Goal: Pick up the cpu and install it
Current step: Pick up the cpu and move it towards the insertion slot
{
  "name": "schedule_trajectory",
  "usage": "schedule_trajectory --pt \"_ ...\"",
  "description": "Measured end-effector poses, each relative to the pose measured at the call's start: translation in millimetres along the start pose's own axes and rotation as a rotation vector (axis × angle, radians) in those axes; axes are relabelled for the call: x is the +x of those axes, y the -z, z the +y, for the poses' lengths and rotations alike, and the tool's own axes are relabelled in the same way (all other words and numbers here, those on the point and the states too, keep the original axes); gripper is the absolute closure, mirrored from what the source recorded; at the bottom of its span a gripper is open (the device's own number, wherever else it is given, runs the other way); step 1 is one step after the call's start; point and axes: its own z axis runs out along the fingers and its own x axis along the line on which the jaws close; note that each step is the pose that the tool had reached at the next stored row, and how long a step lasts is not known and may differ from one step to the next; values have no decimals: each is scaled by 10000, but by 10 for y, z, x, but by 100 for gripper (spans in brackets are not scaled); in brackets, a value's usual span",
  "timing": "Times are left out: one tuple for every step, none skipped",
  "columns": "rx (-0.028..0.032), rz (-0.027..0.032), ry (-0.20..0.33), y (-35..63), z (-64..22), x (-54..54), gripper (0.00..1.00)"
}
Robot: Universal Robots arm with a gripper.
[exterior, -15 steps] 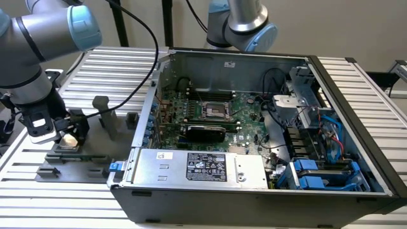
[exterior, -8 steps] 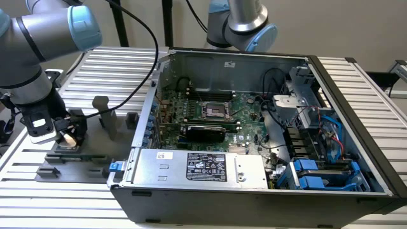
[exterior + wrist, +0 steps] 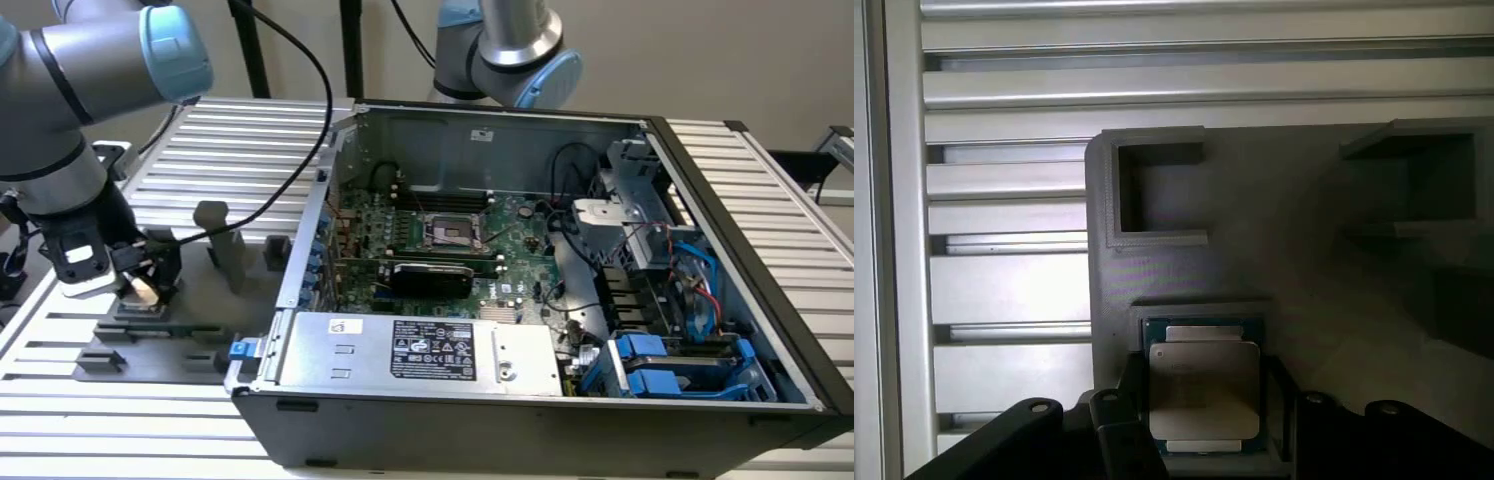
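Gripper (image 3: pixel 144 288) was noted down at the grey tray (image 3: pixel 1324 300), with jaws closed against two opposite edges of the cpu (image 3: pixel 1204 385). The cpu was gripped flat between the fingers, silvery top up, on the tray. A square recess (image 3: pixel 1154 195) was noted just beyond the fingertips. The silvery socket (image 3: pixel 451 232) was seen well apart from the gripper, inside the open computer case (image 3: pixel 747 210).

Silvery square cpu (image 3: pixel 1204 395) lies flat in a grey tray (image 3: pixel 1304 300) recess.

Tray posts (image 3: pixel 211 238) and the case wall (image 3: pixel 327 190) rise between cpu (image 3: pixel 1204 385) and motherboard socket (image 3: pixel 451 232).
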Motion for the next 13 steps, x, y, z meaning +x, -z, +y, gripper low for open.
schedule_trajectory --pt "1 2 0 37 1 0 45" --pt "0 0 0 82 4 -1 45" --pt "0 0 0 127 6 -1 45" --pt "1 2 -1 170 8 -1 45" --pt "1 2 -1 218 10 -1 45" --pt "1 2 -1 263 12 -2 45" --pt "2 3 -1 309 14 -2 45" --pt "1 2 0 354 15 -4 45" --pt "0 1 0 399 17 -5 45" --pt "1 2 0 444 19 -6 45" --pt "1 2 0 489 21 -8 45" --pt "1 2 -1 537 23 -9 45" --pt "2 3 0 583 25 -11 45"
